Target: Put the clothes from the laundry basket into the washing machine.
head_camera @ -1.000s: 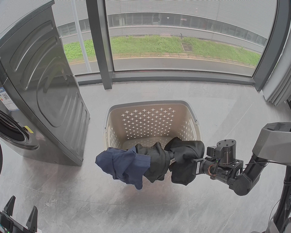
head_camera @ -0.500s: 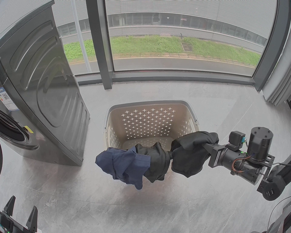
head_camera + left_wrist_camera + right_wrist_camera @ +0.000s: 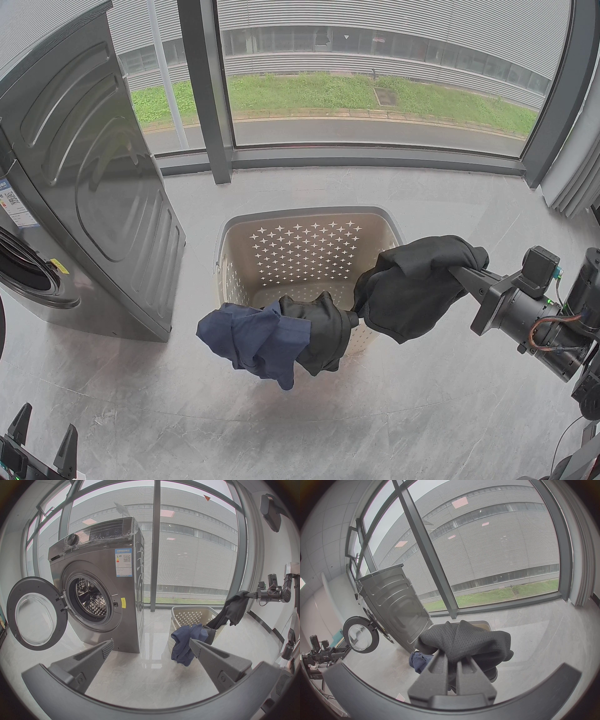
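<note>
Black cloth is clamped in the right jaws, held in the air above the right side of the laundry basket. Its lower end seems joined to a dark piece draped over the basket's front rim beside a blue garment. The washing machine stands left of the basket, door open. The left jaws are apart, well away from the clothes.

Clothes hang over the basket front; drum mouth open

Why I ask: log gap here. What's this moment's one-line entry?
right gripper: shut on black garment, above laundry basket | left gripper: open | blue garment: draped over basket rim | washing machine: door open
</note>
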Available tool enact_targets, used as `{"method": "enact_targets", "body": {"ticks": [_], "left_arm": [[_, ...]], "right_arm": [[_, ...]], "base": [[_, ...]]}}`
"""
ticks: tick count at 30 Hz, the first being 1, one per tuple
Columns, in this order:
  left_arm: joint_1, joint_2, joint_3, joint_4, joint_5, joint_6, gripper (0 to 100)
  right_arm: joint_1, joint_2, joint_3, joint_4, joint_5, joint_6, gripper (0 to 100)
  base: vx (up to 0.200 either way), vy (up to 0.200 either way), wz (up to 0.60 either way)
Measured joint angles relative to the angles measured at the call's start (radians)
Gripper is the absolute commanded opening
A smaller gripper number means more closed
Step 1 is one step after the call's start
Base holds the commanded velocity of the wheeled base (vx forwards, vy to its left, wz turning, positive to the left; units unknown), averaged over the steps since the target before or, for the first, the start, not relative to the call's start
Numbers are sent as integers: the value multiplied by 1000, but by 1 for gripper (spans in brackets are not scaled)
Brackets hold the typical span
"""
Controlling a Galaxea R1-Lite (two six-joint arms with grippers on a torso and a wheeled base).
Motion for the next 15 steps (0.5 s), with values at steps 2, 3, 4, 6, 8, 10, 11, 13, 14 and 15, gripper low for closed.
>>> {"method": "enact_targets", "body": {"ticks": [2, 3, 4, 6, 8, 10, 11, 13, 14, 15], "left_arm": [[0, 0, 0, 0, 0, 0, 100], [0, 0, 0, 0, 0, 0, 100], [0, 0, 0, 0, 0, 0, 100], [0, 0, 0, 0, 0, -1, 100], [0, 0, 0, 0, 0, -2, 100], [0, 0, 0, 0, 0, -3, 100], [0, 0, 0, 0, 0, -3, 100], [0, 0, 0, 0, 0, -4, 100], [1, 0, 0, 0, 0, -4, 100], [1, 0, 0, 0, 0, -4, 100]], "right_arm": [[6, -14, 7, 0, 1, -1, 0], [8, -20, 11, 0, 2, -1, 0], [10, -25, 13, 0, 3, -1, 0], [14, -33, 14, -2, 4, -2, 0], [19, -38, 15, -5, 4, -2, 0], [29, -42, 14, -7, 4, -2, 0], [33, -44, 14, -9, 4, -2, 0], [39, -49, 14, -11, 6, -2, 0], [39, -51, 14, -11, 7, -2, 0], [39, -53, 15, -11, 8, -1, 0]], "base": [[-200, 0, 0], [-200, 0, 0], [-200, 0, 0], [-200, 0, 0], [0, 0, 0], [0, 0, 0], [0, 0, 0], [0, 0, 0], [0, 0, 0], [0, 0, 0]]}}
